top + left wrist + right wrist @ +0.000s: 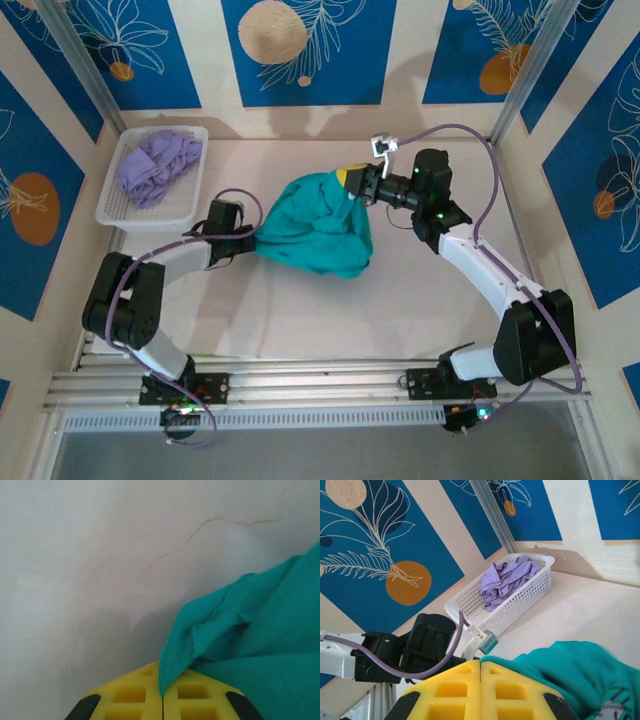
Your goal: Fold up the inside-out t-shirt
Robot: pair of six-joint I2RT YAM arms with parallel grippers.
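The inside-out t-shirt [320,235] is a teal-green crumpled heap in the middle of the table, lifted on its far right side. My left gripper [255,240] sits low at the heap's left edge. In the left wrist view its yellow pads [125,695] meet on a pointed fold of the t-shirt [250,630], so the left gripper [162,682] is shut on it. My right gripper [350,178] holds the shirt's upper right edge off the table. In the right wrist view the right gripper [480,662] is shut with the teal hem [560,670] pinched at its tips.
A white mesh basket [110,215] with a lavender garment [155,165] stands at the back left, also seen as the basket [520,597] beyond my left arm [420,645]. Patterned walls close in the pale table [420,300] on three sides.
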